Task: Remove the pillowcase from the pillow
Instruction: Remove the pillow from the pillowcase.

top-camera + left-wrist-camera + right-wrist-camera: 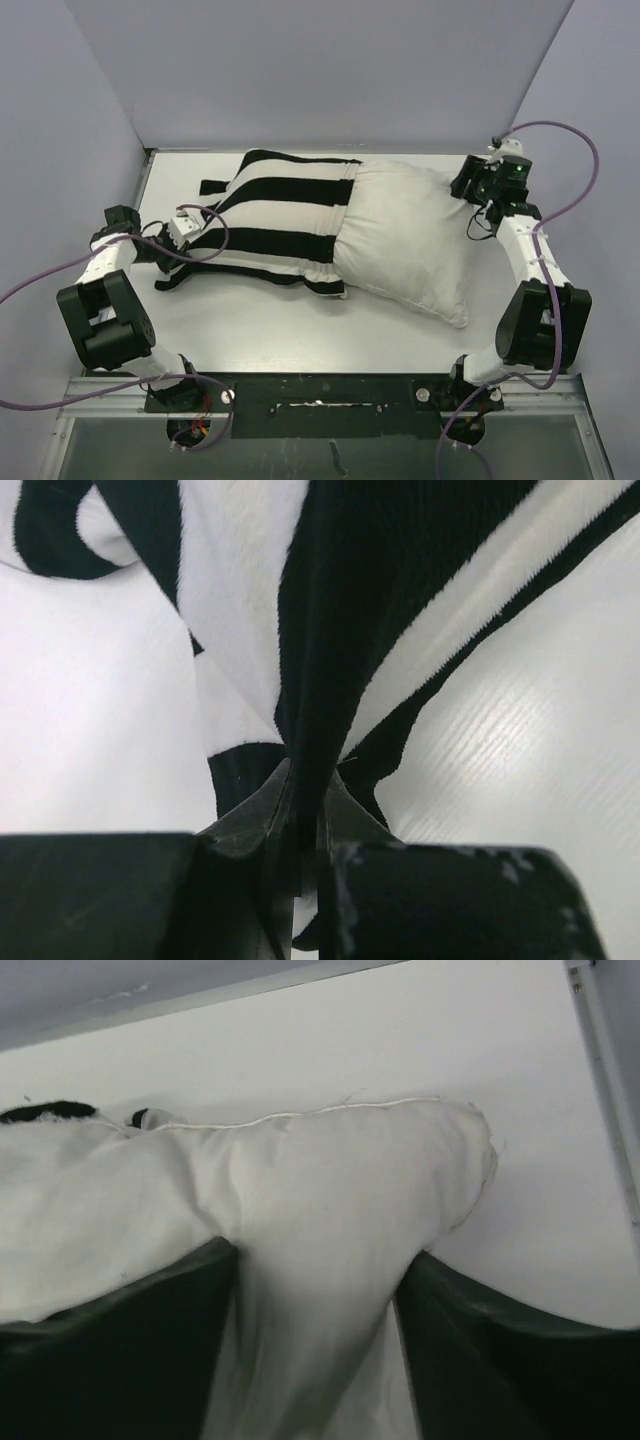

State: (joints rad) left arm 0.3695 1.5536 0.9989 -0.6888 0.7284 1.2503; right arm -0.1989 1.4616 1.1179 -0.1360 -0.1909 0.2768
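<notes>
**Cover half off, right-hand hold in doubt**

The pillowcase point(270, 215) lies on the left half of the table point(250, 320). Its gathered mouth is bunched around the middle of the pillow point(400, 240), whose bare right half reaches toward the far right corner.

My left end effector point(305, 780) is pinched tight on a fold at the cover's closed left end. My right end effector point(470, 187) sits at the pillow's far right corner. Its fingers stand apart with a thick wad of white cloth between them, and I cannot tell whether they grip it.

If they don't, a pull to the left would likely drag pillow and cover together. The bunched hem could also catch on the plump filling, and my thin left pinch may slip off the pile.

The cover is soft, finely ribbed plush in broad black and white stripes, and it drapes limply. The pillow is plain, puckered white weave with a stitched seam along its edge. The table is smooth and faintly ridged.
</notes>
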